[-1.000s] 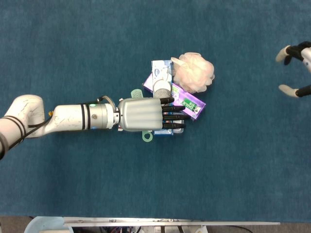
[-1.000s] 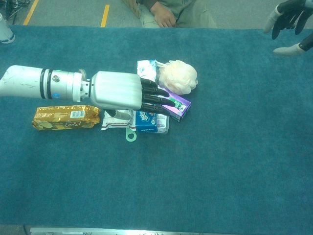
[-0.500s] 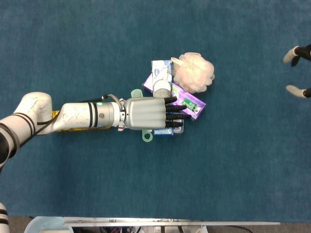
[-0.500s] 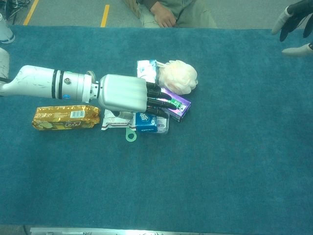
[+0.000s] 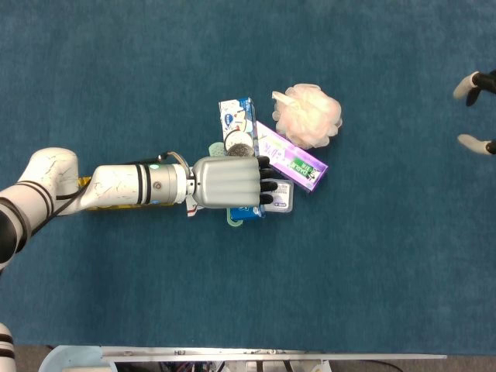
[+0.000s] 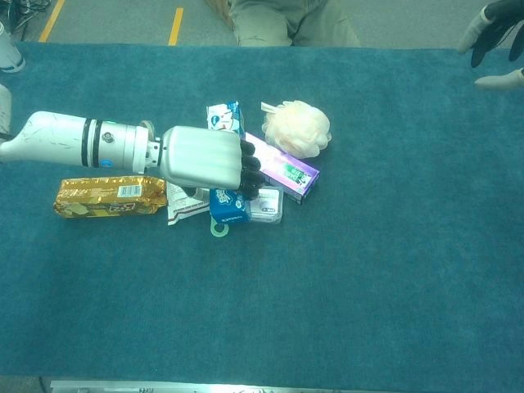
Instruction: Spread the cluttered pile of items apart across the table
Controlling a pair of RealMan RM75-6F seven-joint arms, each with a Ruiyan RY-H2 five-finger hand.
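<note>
My left hand point(image 5: 229, 182) lies on the pile with its fingers curled down over a blue pack point(image 6: 229, 205), which tilts under the fingertips. A blue-and-white packet point(image 5: 236, 116) with a grey round cap point(image 5: 239, 142) sits just beyond the hand. The purple box point(image 5: 293, 160) lies to its right, and the pink bath puff point(image 5: 308, 116) sits apart behind it. A clear pack point(image 6: 267, 205), a green ring point(image 6: 218, 228) and a white wrapper point(image 6: 184, 206) stick out near the hand. My right hand point(image 5: 477, 112) hangs open at the far right edge.
A gold snack packet point(image 6: 110, 196) lies left of the pile, under my left forearm point(image 5: 124, 184). The teal cloth point(image 6: 368, 270) covers the whole table. A person sits beyond the far edge.
My left hand's fingers went from stretched flat to curled and drew back left. The blue-and-white packet and cap slid left, away from the puff. The blue pack tipped up.
</note>
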